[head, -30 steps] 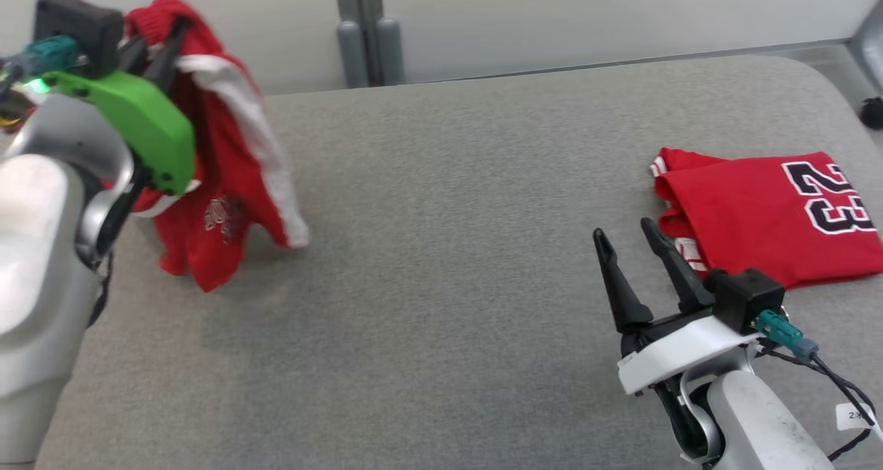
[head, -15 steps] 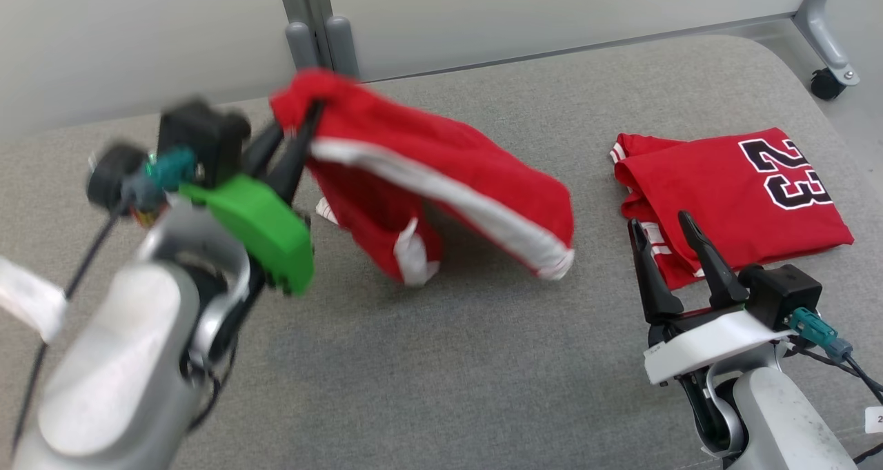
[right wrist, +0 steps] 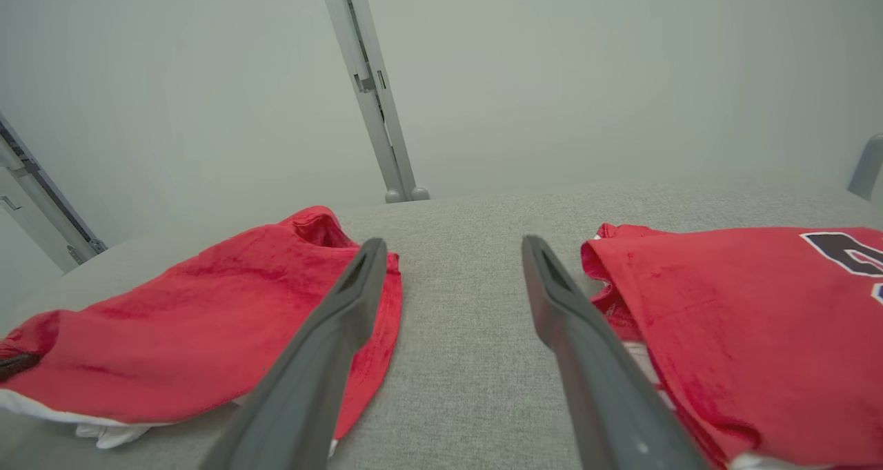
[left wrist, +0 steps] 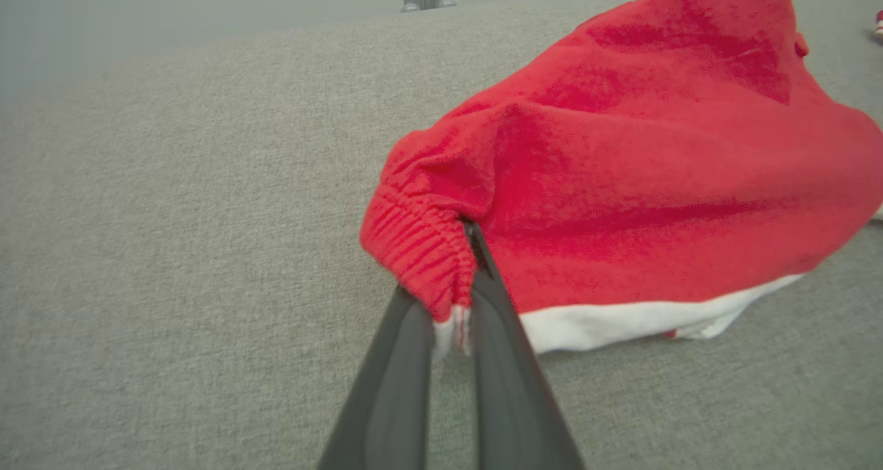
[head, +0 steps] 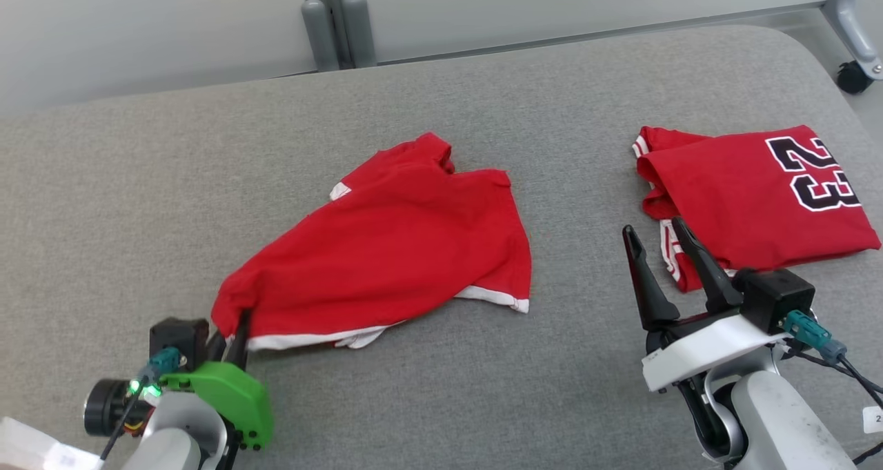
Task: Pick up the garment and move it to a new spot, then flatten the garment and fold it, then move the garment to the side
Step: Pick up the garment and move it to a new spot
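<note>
Head view showed the red garment (head: 393,249) laid mid-surface (head: 483,387), its waistband corner pinched in the closed left tool (head: 234,330). The right tool (head: 652,226) stood open and empty near a folded jersey (head: 752,201). Flattening seemed in hand; the next move likely called for spreading the bunched far edge.

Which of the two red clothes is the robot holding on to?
The plain red garment with the white hem, in the middle: the left gripper pinches its corner. The folded jersey marked 23 lies free beside the open right gripper.
</note>
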